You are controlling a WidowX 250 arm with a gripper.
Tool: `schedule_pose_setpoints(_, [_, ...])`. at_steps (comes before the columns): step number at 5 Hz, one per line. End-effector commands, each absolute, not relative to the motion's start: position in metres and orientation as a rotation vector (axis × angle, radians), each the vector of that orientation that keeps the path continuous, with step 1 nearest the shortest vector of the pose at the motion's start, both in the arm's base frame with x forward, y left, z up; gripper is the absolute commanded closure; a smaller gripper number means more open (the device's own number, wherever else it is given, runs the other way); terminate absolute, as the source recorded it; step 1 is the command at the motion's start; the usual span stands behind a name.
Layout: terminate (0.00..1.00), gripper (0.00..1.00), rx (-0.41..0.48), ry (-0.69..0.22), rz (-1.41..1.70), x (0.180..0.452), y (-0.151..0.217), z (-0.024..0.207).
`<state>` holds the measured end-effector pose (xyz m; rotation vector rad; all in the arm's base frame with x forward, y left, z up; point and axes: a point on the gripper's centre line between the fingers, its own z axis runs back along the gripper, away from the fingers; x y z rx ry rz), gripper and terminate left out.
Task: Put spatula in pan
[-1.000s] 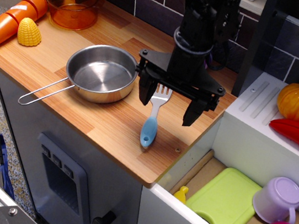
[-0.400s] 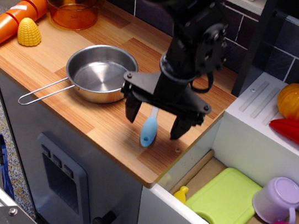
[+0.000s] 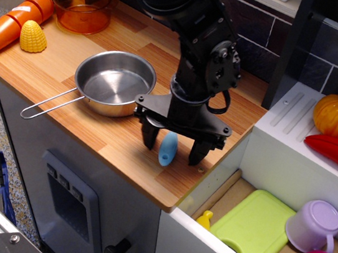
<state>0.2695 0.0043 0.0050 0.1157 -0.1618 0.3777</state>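
The task is judged to be at its start: the spatula (image 3: pixel 168 148) is not yet lifted, and it is seen lying on the wooden counter (image 3: pixel 50 75) just to the right of the pan (image 3: pixel 114 83), apart from it, with only its light blue handle showing below the arm. The gripper (image 3: pixel 173 148) is set low over that handle with its fingers spread wide, one on each side, and nothing is held; whether the fingertips touch the counter cannot be told. Closing on the handle, lifting, carrying left to the pan and releasing are all left to be done. The pan is seen to be empty, its wire handle pointing away to the lower left. Behind the pan, toward the back left corner, an orange pot (image 3: pixel 81 5) is placed, and its contents cannot be made out clearly. To the right of the pan, an open drawer (image 3: pixel 199 247) is seen holding a green board (image 3: pixel 257 227) and a purple cup (image 3: pixel 314 224).
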Motion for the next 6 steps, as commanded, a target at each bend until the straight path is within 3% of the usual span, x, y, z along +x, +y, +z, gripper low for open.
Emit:
schedule_pose_setpoints(1, [0.0,1.0,0.111,-0.167,0.372,0.279,0.007,0.01])
schedule_pose_setpoints(2, [0.0,1.0,0.118,-0.131,0.355,0.281,0.003,0.022])
schedule_pose_setpoints(4, [0.0,1.0,0.219,-0.082,0.155,0.287,-0.009,0.06])
schedule_pose_setpoints(6, [0.0,1.0,0.35,-0.088,0.29,0.267,0.008,0.081])
